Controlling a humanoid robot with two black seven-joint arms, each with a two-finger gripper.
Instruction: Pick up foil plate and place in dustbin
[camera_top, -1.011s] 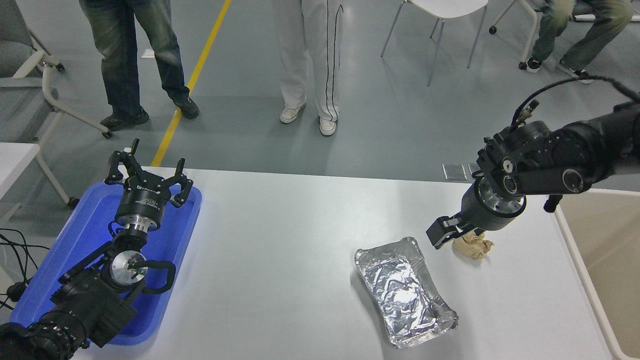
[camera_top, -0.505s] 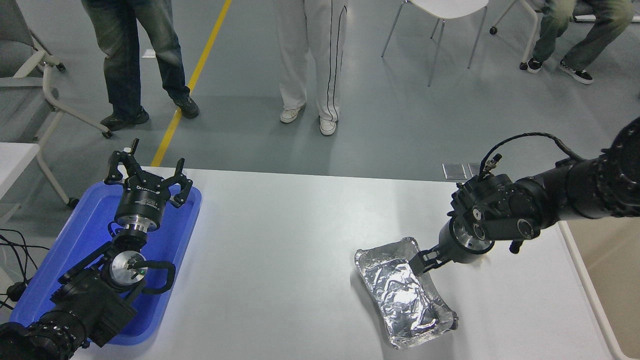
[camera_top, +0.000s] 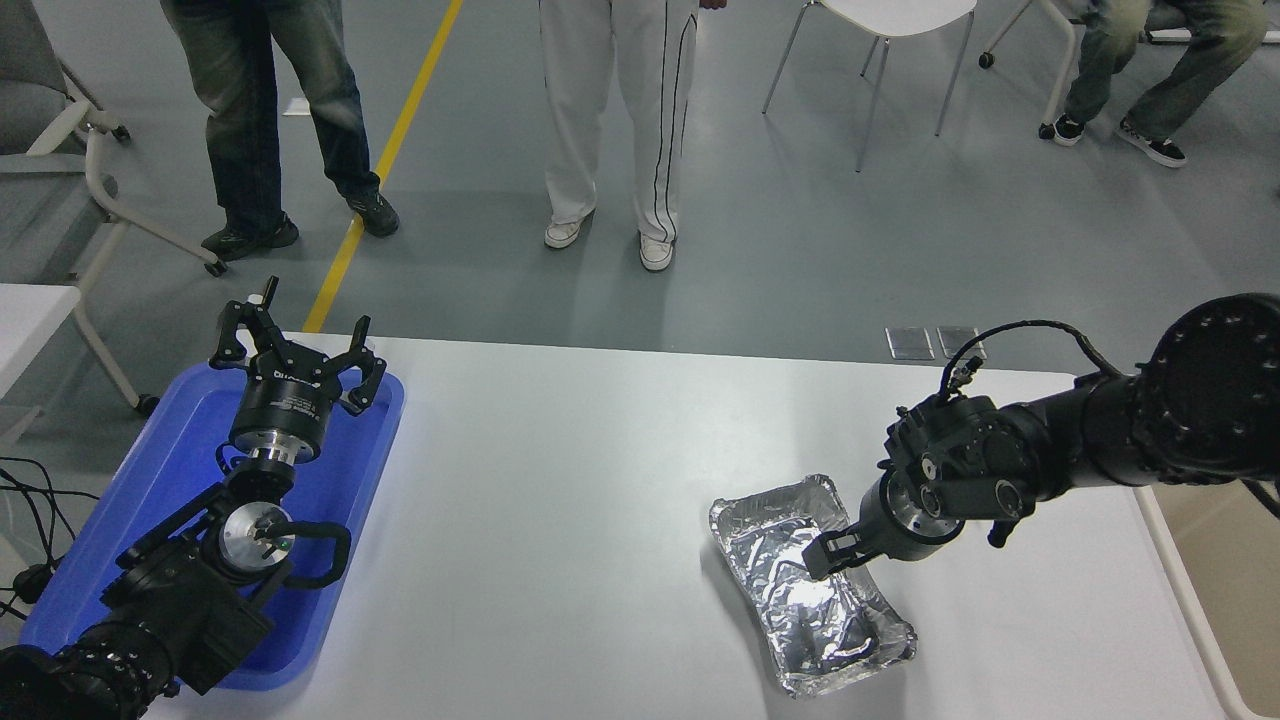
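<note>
The foil plate (camera_top: 805, 600), a shiny crinkled silver tray, lies at the table's centre right with its long side running diagonally. My right gripper (camera_top: 825, 555) reaches in from the right and hangs low over the plate's far right rim, its fingers open and dipping into the tray. The dustbin (camera_top: 1190, 610) shows only as a cream rim and tan inside at the right edge, partly behind my right arm. My left gripper (camera_top: 297, 338) is parked open at the lower left.
A blue plastic tray (camera_top: 120, 520) lies under the left arm at the table's left edge. People stand beyond the far side of the table, with a white chair (camera_top: 880, 30) there. Bare white tabletop stretches between the blue tray and the foil plate.
My right arm has come down and to the left, from above the tan paper ball to the foil plate's rim. The paper ball is now hidden behind the arm. The left arm stayed put.
</note>
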